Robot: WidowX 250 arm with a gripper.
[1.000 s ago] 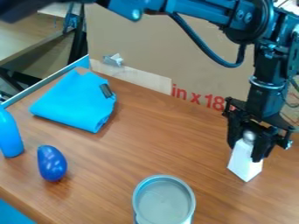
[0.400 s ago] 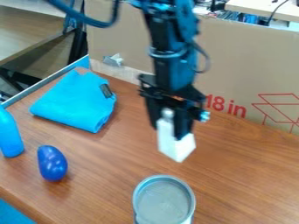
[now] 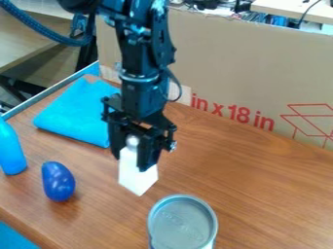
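My gripper point(image 3: 135, 158) hangs over the left-middle part of the table, shut on a white block-like bottle with a rounded grey top point(image 3: 137, 176). The white bottle is upright, between the blue eggplant-shaped object point(image 3: 58, 181) on its left and the grey-lidded can point(image 3: 182, 222) at its lower right, touching neither. Whether its base meets the table cannot be told. Behind the gripper lies a folded blue cloth point(image 3: 77, 115), its right part covered by the arm.
A blue bottle point(image 3: 9, 150) stands at the left edge of the view. Cardboard point(image 3: 250, 73) walls off the table's back side, and a metal rail point(image 3: 48, 91) runs along the back left. The wooden table point(image 3: 260, 180) extends to the right.
The gripper has moved from the right side across to the left with the white bottle held in it. The cloth, can and blue objects have stayed in place.
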